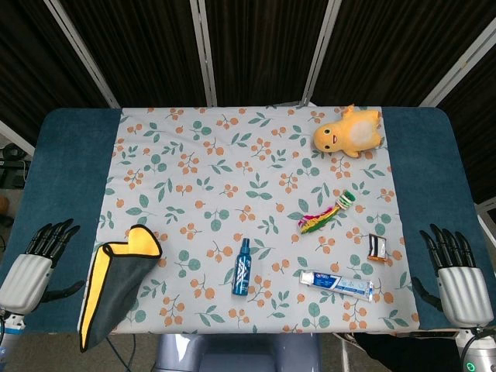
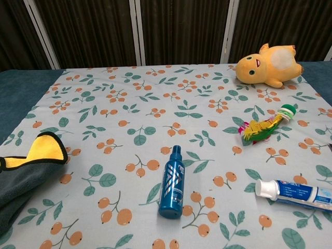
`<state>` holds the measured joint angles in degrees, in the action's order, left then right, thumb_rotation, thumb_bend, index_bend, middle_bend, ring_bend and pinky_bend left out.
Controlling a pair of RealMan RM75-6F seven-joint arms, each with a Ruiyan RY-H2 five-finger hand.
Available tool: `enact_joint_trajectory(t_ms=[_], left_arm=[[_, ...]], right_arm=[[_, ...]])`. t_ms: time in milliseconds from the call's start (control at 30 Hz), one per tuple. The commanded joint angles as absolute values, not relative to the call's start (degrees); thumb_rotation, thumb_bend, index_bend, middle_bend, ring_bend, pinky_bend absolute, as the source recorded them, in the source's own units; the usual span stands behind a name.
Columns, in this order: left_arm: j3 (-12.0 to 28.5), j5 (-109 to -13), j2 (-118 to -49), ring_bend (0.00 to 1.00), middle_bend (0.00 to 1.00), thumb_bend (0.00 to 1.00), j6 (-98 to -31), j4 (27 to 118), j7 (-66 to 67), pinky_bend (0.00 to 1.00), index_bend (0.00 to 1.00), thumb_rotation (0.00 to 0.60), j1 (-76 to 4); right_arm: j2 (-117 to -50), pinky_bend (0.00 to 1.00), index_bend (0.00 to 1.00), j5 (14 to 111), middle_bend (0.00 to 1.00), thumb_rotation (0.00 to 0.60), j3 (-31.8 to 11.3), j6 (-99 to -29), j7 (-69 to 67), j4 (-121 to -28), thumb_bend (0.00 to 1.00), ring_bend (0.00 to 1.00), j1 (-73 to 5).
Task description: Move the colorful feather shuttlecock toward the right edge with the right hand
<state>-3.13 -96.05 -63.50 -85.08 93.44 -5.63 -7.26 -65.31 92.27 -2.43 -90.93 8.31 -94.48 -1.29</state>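
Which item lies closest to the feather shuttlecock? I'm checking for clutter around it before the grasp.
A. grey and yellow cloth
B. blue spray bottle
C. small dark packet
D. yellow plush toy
C: the small dark packet lies just lower right of the feather shuttlecock, nearer than the others.

Left hand: I have my left hand [image 1: 29,267] parked at the near left corner, back plate up, dark fingers spread and pointing away from me, holding nothing.
Right hand: my right hand [image 1: 459,277] sits at the near right corner in the same pose, fingers apart and empty.
Chest view: neither of my hands shows there.
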Motion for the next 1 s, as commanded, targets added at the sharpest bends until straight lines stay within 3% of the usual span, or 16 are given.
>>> enact_joint_trajectory(t_ms=[33, 500, 767, 1000], left_arm=[[-3.1, -96.1, -63.5, 0.0, 0.0, 0.19, -85.1, 93.4, -5.6, 0.0, 0.0, 0.599, -7.3], [-3.1, -96.1, -63.5, 0.0, 0.0, 0.19, -85.2, 93.3, -6.0, 0.0, 0.0, 0.598, -7.2], [-3.1, -95.7, -63.4, 0.0, 0.0, 0.19, -84.8, 93.3, -5.9, 0.0, 0.0, 0.599, -7.3], [-3.2, -95.1, -63.0, 0.0, 0.0, 0.19, -84.5, 93.6, -6.6, 0.0, 0.0, 0.598, -7.2]], right_arm=[[-65.3, 0.0, 0.08, 92.3, 0.0, 0.6, -2.4, -90.9, 8.3, -94.5, 0.19, 0.0, -1.3], [-65.2, 0.0, 0.1, 92.8, 0.0, 0.6, -3.7, -89.6, 7.1, -96.7, 0.19, 0.0, -3.3], [-66.6, 0.0, 0.22, 92.0, 0.03, 0.6, -6.2, -80.1, 7.3, -99.5, 0.19, 0.0, -10.6], [-72.6, 0.0, 0.29, 89.6, 0.1, 0.6, -9.2, -71.5, 9.9, -96.7, 0.19, 0.0, -18.0]])
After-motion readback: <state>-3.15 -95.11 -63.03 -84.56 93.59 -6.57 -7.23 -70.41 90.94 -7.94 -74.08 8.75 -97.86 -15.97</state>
